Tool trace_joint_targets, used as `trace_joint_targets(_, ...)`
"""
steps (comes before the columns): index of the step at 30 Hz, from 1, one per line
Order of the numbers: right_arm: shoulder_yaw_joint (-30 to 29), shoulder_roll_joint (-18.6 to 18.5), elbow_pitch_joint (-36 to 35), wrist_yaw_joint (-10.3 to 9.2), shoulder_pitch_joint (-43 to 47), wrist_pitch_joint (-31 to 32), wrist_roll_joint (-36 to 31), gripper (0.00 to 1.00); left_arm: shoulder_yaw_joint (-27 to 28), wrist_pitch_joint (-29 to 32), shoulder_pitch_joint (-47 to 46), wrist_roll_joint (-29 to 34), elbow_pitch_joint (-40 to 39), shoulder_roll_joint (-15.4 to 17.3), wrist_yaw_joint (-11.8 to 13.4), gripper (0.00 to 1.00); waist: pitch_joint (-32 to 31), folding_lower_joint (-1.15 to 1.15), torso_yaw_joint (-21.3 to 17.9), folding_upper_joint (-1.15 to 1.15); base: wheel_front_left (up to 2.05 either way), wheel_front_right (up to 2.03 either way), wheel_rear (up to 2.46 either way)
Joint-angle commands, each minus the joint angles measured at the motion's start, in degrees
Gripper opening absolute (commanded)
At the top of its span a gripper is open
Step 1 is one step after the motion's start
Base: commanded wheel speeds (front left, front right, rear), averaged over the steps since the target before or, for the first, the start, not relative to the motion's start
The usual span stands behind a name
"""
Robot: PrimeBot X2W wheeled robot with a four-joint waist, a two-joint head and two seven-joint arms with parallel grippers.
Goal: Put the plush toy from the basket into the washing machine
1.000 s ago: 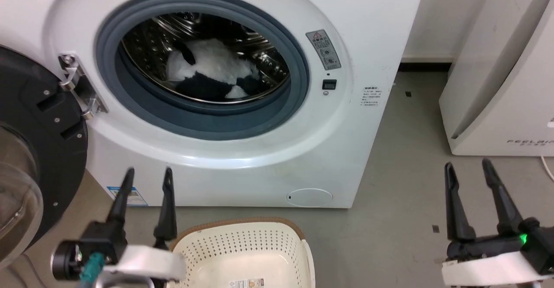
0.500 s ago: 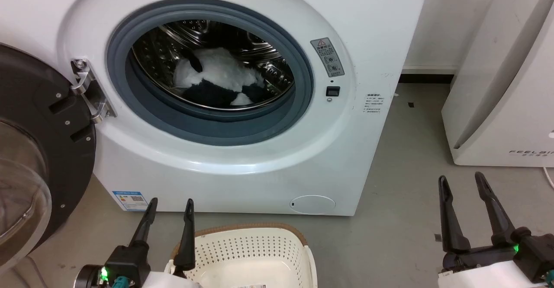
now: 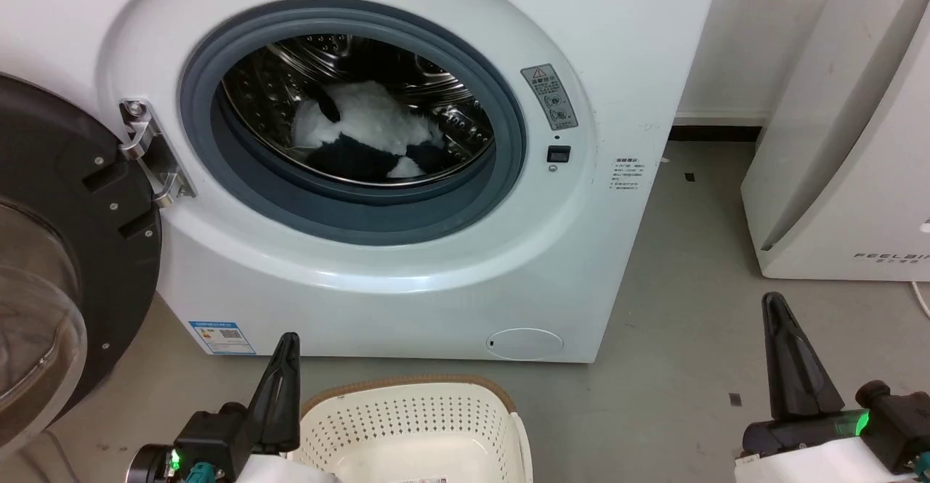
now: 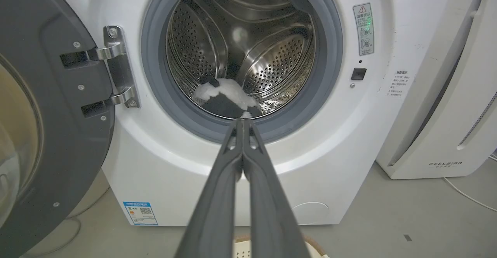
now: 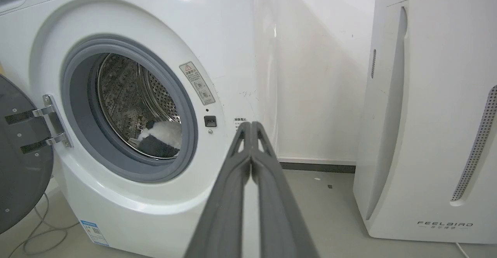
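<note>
Inside the shiny steel drum, low and toward the front, lies the plush toy [image 3: 363, 123], a fluffy heap with white fur above and dark patches below, one dark bit showing at its upper left. It rests on the drum's bottom, just behind the grey gasket [image 3: 349, 214] that rings the porthole of the washing machine [image 3: 407, 279]. The dark round door [image 3: 65, 250] is swung wide open on the machine's left side and hangs from a metal hinge [image 3: 149, 156]; a warning label [image 3: 550, 96] and a small dark latch slot sit to the right of the porthole. On the grey floor [image 3: 668, 323] just in front of the machine's base stands the basket [image 3: 414, 383], with its brown rim, perforated cream wall and pale bottom showing. The left claw [image 3: 288, 341] rises just beside the basket's left rim, its two dark fingers pressed together on nothing and pointing toward the porthole. The right claw [image 3: 774, 301] stands well apart to the right over bare floor, its fingers likewise together and holding nothing. Beyond it, against the wall, stands a white FEELBIRD appliance [image 3: 835, 178].
</note>
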Motion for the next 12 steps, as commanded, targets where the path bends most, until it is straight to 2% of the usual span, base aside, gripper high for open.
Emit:
trace_joint_targets(1,0.04,0.0,0.08,0.0,-0.07,0.3,-0.17,0.0,0.22,0.29,-0.06,0.3,-0.05,-0.15,-0.12,0.0,-0.02,0.0,-0.03,0.0,0.0,0.0,0.0)
trace_joint_targets(12,0.15,0.01,0.43,0.0,-0.34,1.6,-0.89,0.0,1.12,1.58,-0.29,1.52,-0.28,-0.83,-0.6,0.0,-0.13,0.0,-0.19,0.0,0.0,0.0,0.0)
